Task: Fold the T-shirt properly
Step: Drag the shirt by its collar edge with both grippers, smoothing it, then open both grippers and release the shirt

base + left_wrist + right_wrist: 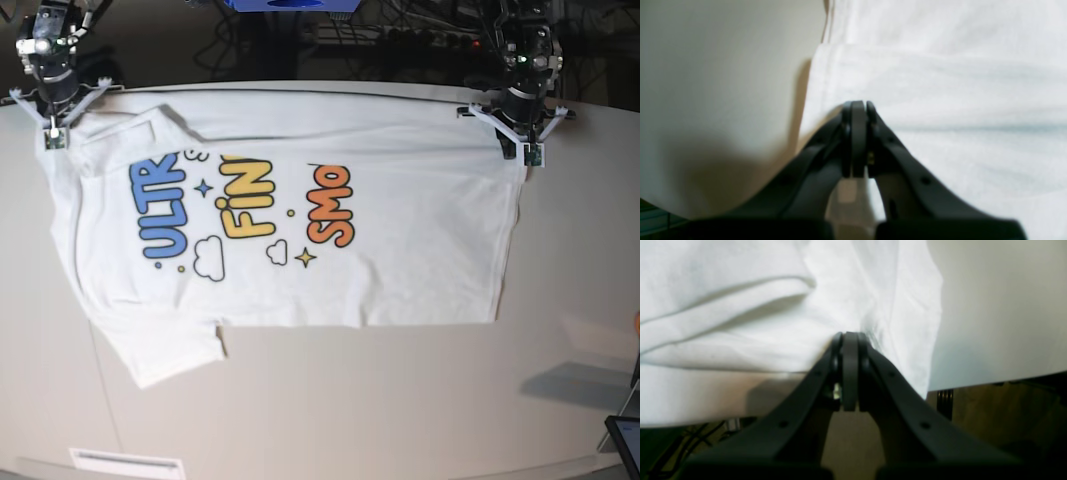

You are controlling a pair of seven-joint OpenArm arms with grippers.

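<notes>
The white T-shirt (300, 280) lies spread across the table, print side up, showing blue, yellow and orange letters with clouds and stars. One sleeve points toward the front left. My left gripper (527, 150) is at the shirt's far right corner, jaws shut on the cloth edge (826, 83). In the left wrist view its tips (858, 104) meet at the hem. My right gripper (52, 138) is at the far left corner by the other sleeve. Creases in the T-shirt (740, 323) run to its shut tips (850, 335).
The pale table (400, 400) stretches bare in front of the shirt. Its far edge runs just behind both grippers, with cables (400, 40) and dark floor (1007, 413) beyond. A dark device (625, 440) sits at the front right corner, a white strip (125, 463) at the front left.
</notes>
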